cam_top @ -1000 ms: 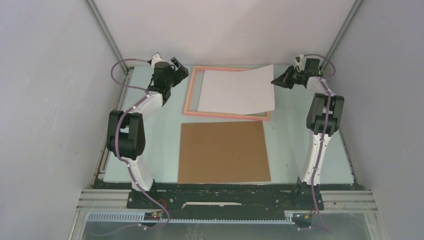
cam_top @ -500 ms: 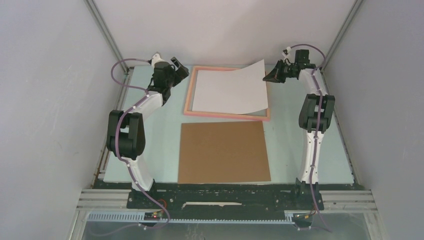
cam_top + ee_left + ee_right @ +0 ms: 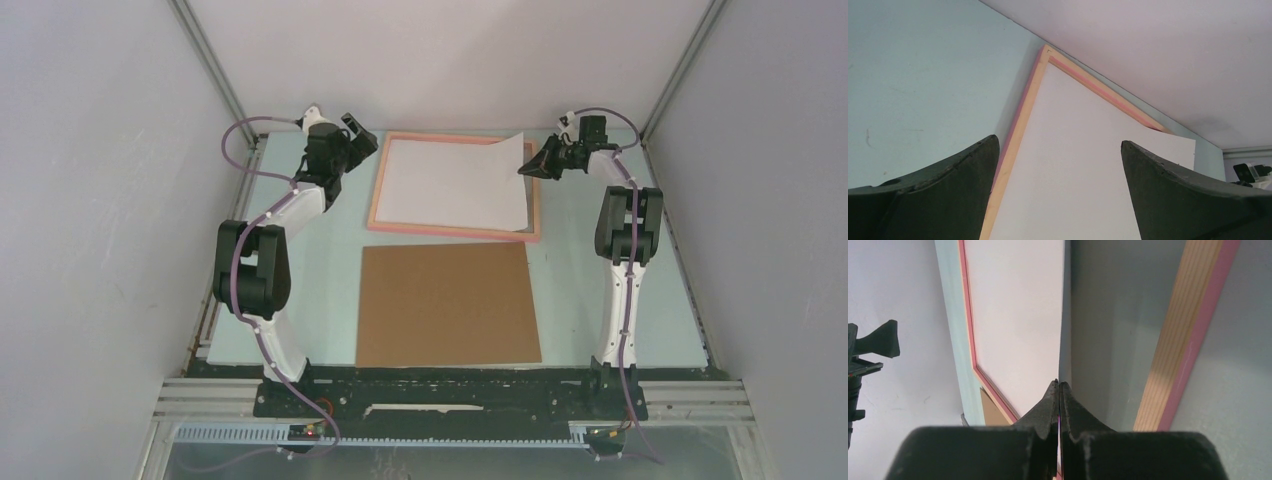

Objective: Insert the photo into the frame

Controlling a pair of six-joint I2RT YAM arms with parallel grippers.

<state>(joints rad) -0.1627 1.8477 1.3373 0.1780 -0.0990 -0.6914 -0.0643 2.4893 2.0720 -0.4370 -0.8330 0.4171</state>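
The photo (image 3: 455, 183) lies white back up inside the salmon-pink frame (image 3: 373, 195) at the far middle of the table. Its far right corner is lifted off the frame. My right gripper (image 3: 530, 165) is shut on the photo's right edge; in the right wrist view the jaws (image 3: 1059, 385) pinch the paper edge-on, with the photo's white back (image 3: 1018, 315) to the left and the frame's rail (image 3: 1188, 335) to the right. My left gripper (image 3: 362, 140) hangs open and empty over the frame's far left corner (image 3: 1045, 50), with the photo (image 3: 1083, 165) well below its fingers.
A plain brown backing board (image 3: 447, 303) lies nearer the arm bases, just in front of the frame. Grey walls enclose the pale green table (image 3: 590, 290) on three sides.
My right gripper has moved left and down with the photo's right edge. The photo has slid left but has not yet settled inside the frame's border. The left arm has not moved.
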